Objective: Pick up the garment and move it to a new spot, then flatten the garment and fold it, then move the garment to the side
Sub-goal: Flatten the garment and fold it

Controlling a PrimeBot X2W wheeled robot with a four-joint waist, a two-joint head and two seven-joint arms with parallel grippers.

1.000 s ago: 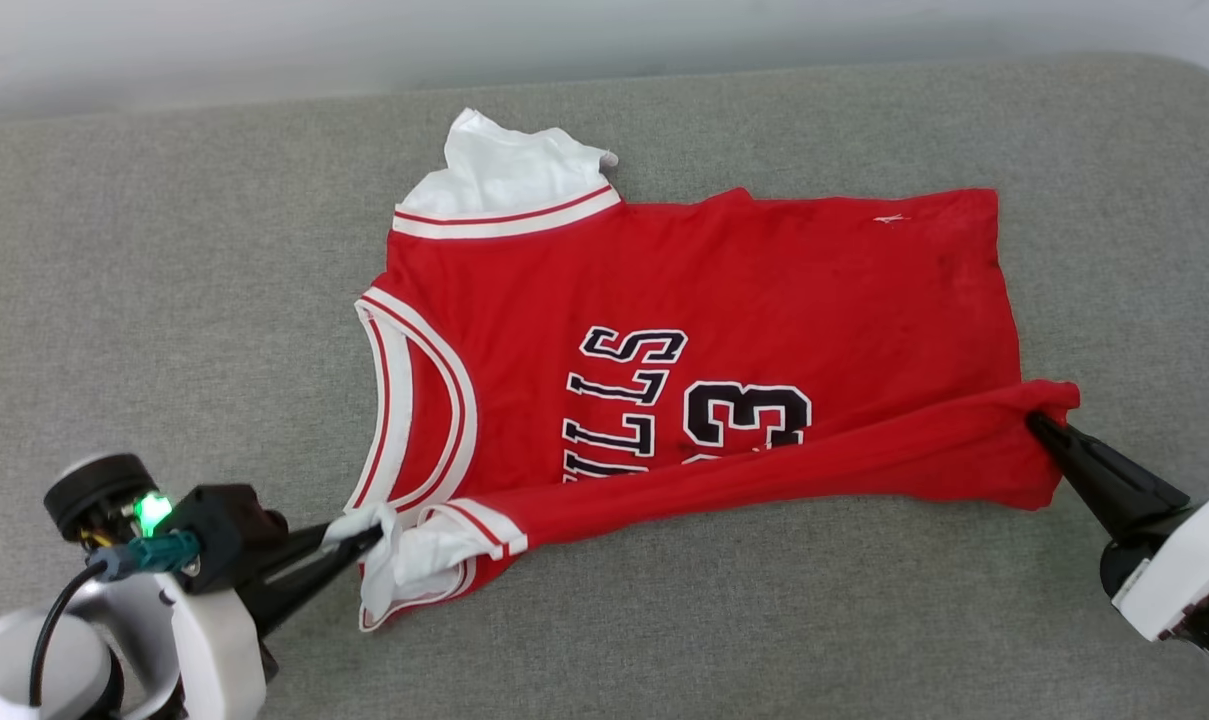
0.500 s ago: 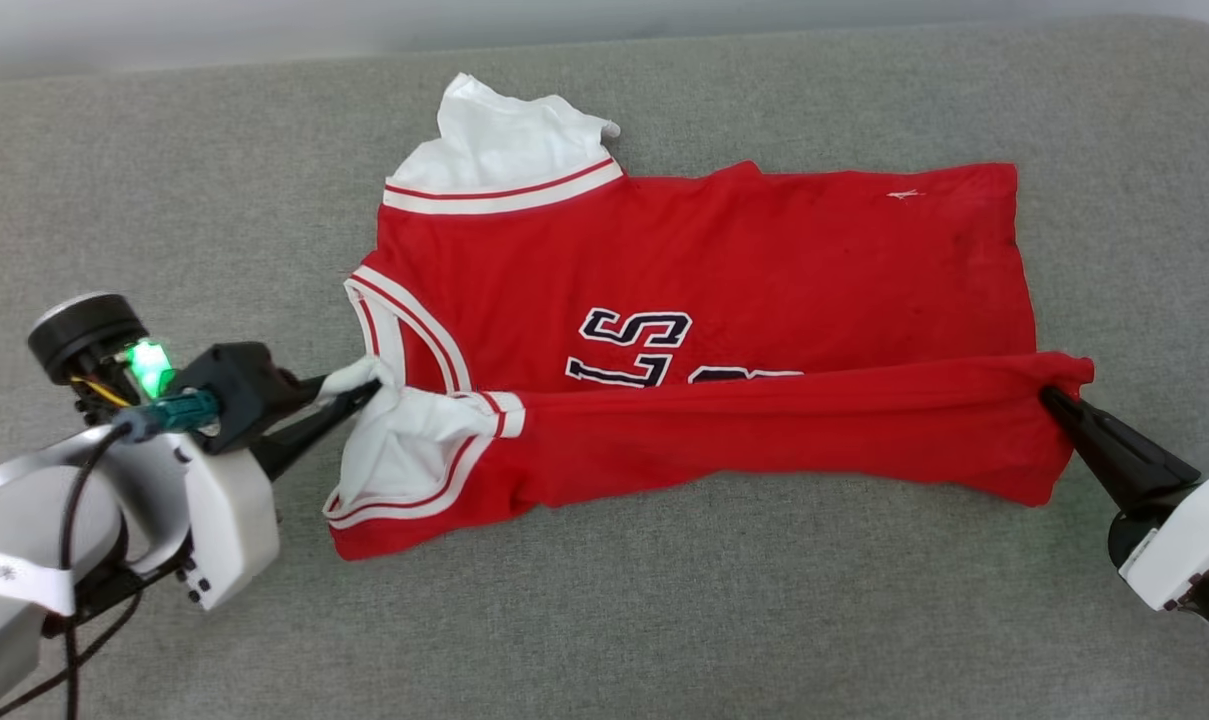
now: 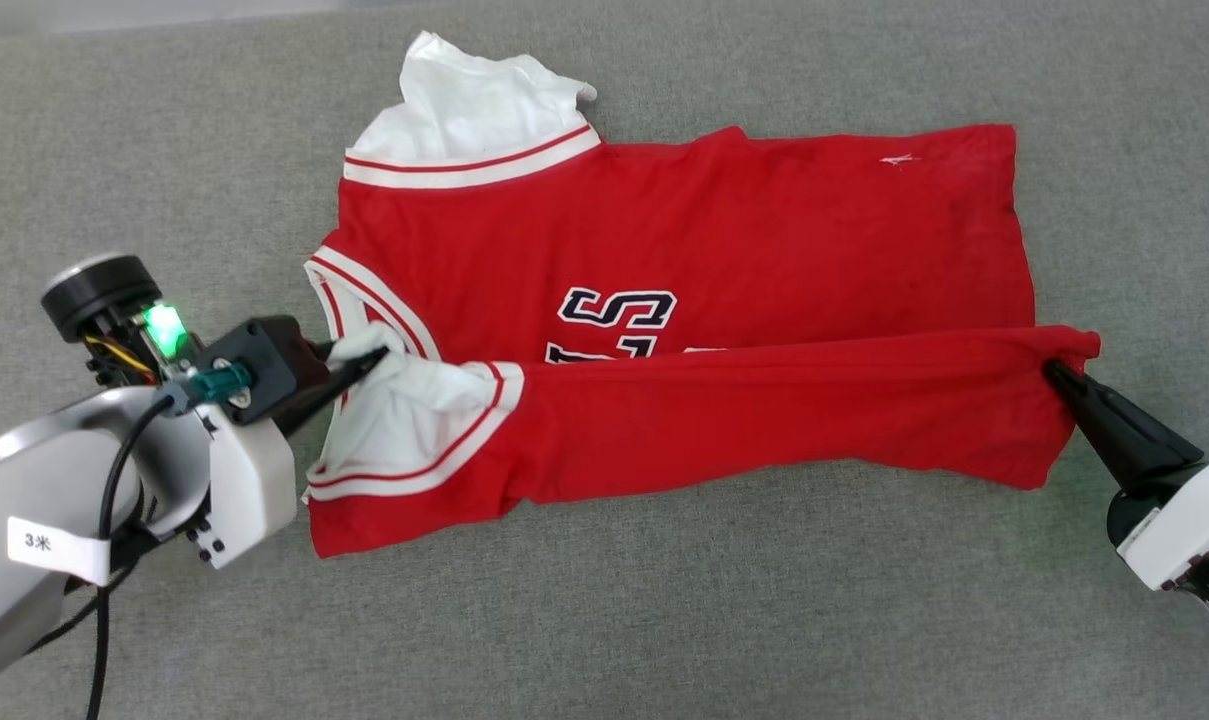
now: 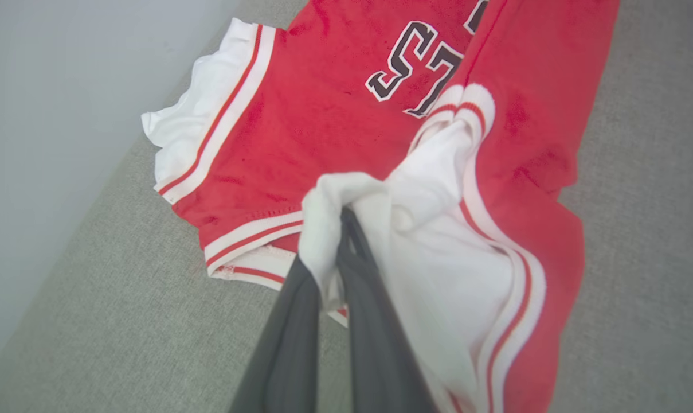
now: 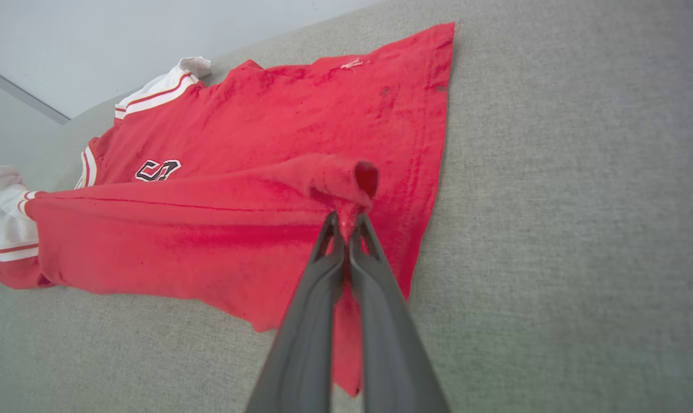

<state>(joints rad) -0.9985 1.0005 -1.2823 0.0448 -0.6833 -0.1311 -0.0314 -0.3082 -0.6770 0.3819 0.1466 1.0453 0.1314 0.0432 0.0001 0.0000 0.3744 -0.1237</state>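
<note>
the garment (image 3: 724, 230) lies spread chest-up on the grey cloth surface (image 3: 664, 620), with its near long edge lifted and drawn partway over the lettering. the first fold looks half made; finishing it and moving the shirt aside remain. the left gripper (image 3: 364, 362) has its jaws pinching the white near sleeve (image 3: 404, 420). the right gripper (image 3: 1054, 372) pinches the hem corner. a pale wall (image 4: 48, 115) runs beyond the surface's far edge, and no obstacle shows.

The red jersey (image 3: 684, 230) lies on the grey fabric tabletop (image 3: 664, 620), its near edge folded over the lettering. The left hand (image 3: 369, 358) pinches its white sleeve (image 3: 404, 420); the right hand (image 3: 1054, 372) pinches its hem corner (image 3: 1076, 345).
</note>
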